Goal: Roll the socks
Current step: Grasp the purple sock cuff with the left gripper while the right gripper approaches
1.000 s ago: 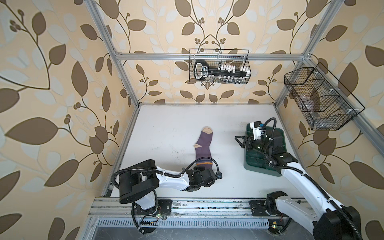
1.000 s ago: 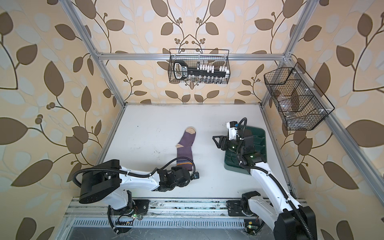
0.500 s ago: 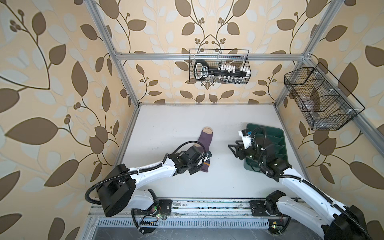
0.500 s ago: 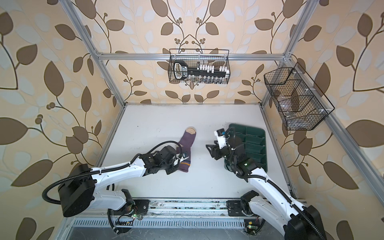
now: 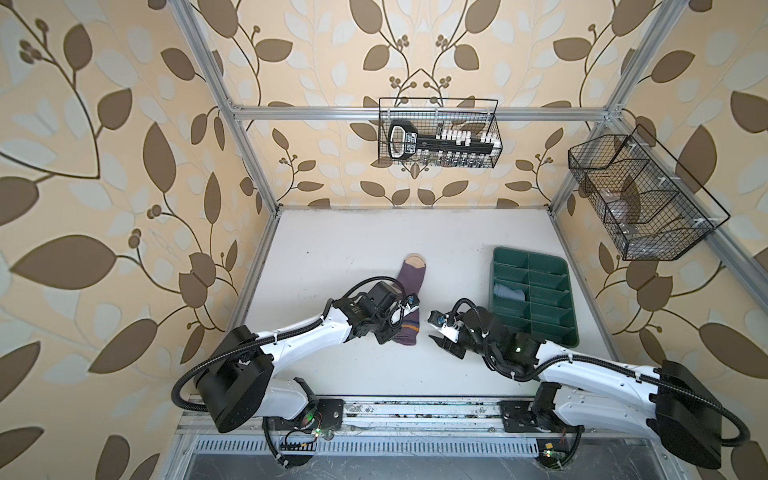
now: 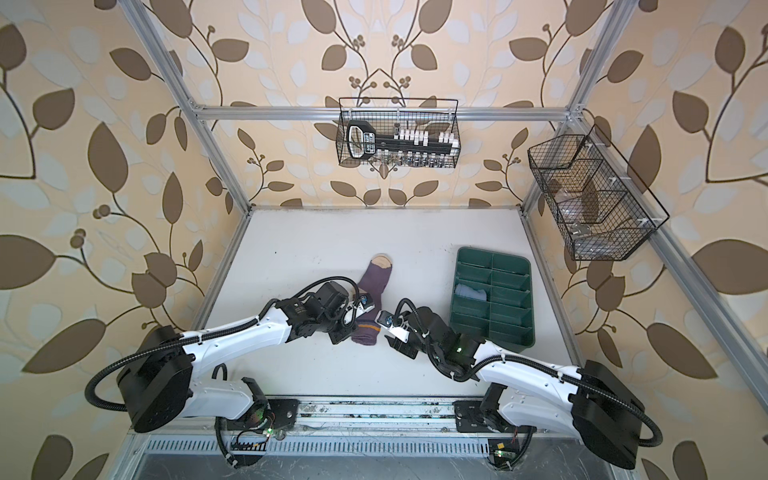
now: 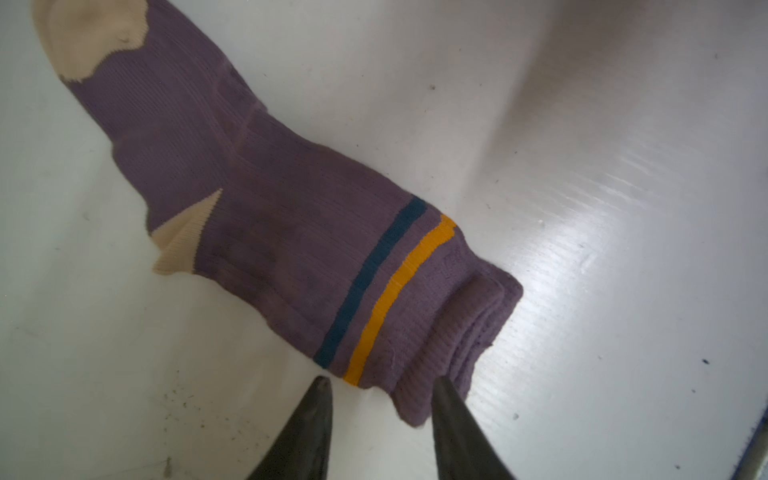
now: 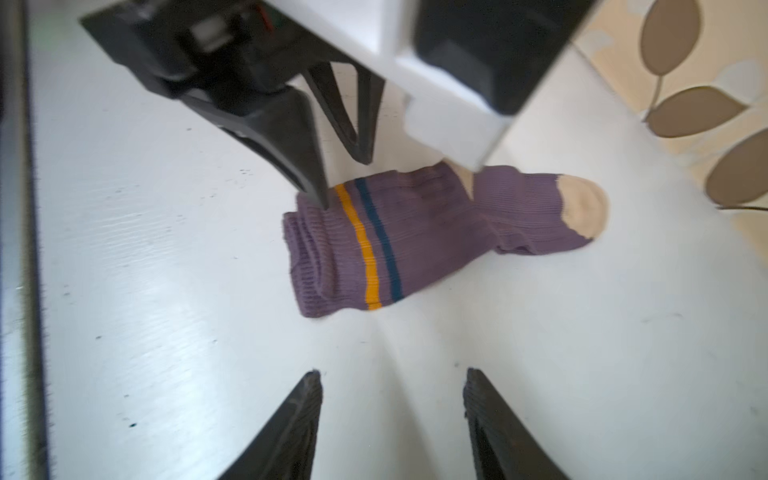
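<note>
— At the left of the table (image 5: pixel 332 232), what differs from 1 second ago?

— Your left gripper (image 7: pixel 379 384) was shut, down by the near edge. Now it has swung up to the cuff of the purple sock (image 7: pixel 270 224), and its fingers stand partly apart with nothing held between them. 1 fingertip hovers above the cuff's rolled rim; the other sits just off the sock's edge by the orange stripe. The sock lies flat mid-table with its beige toe toward the back wall, where it was.

— And to the right of it?

— Your right gripper (image 8: pixel 390 374) was over the green tray (image 5: pixel 548 309). Now it hangs over bare table just right of the cuff, fingers wide apart and empty.

— Containers?

— Your back-wall wire basket (image 5: pixel 438 100) holds a black-handled tool and a row of small white pieces. The tray has 2 columns of compartments, and the light blue sock (image 5: pixel 509 293) sits bunched in 1 left-column compartment. The side wire basket (image 5: pixel 660 245) holds something clear that you cannot make out.
</note>
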Motion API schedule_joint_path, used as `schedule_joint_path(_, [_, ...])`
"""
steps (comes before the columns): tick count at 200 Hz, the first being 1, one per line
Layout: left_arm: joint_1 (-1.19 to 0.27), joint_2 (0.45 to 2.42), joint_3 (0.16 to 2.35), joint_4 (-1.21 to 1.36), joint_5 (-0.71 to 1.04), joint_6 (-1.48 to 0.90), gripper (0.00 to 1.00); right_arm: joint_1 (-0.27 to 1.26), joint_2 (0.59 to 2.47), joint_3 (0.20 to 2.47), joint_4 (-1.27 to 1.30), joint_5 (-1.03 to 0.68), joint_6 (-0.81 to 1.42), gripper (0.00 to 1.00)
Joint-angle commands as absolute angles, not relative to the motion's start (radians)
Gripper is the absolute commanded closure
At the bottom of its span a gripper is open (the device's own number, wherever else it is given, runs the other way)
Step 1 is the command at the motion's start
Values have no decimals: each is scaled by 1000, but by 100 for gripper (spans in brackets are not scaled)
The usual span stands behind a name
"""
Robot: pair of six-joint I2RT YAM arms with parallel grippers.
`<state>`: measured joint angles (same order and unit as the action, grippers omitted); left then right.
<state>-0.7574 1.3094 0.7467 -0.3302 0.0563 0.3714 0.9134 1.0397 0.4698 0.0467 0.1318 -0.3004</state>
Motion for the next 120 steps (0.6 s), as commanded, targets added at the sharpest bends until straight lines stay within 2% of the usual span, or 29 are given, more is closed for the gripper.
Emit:
schedule_joint_path(1, [-756, 1213, 732, -337, 23, 443, 49, 876, 938, 482, 72, 325, -317, 42])
schedule_joint_path(29, [-819, 1169, 697, -371, 27, 520, 42, 666, 823, 494, 94, 262, -129, 39])
schedule_joint_path(61, [-945, 1240, 656, -343, -118, 552, 42, 424, 769, 487, 116, 115, 100, 39])
schedule_joint_path(120, [-961, 1407, 681, -287, -141, 527, 38, 364, 759, 492, 90, 91, 136, 38])
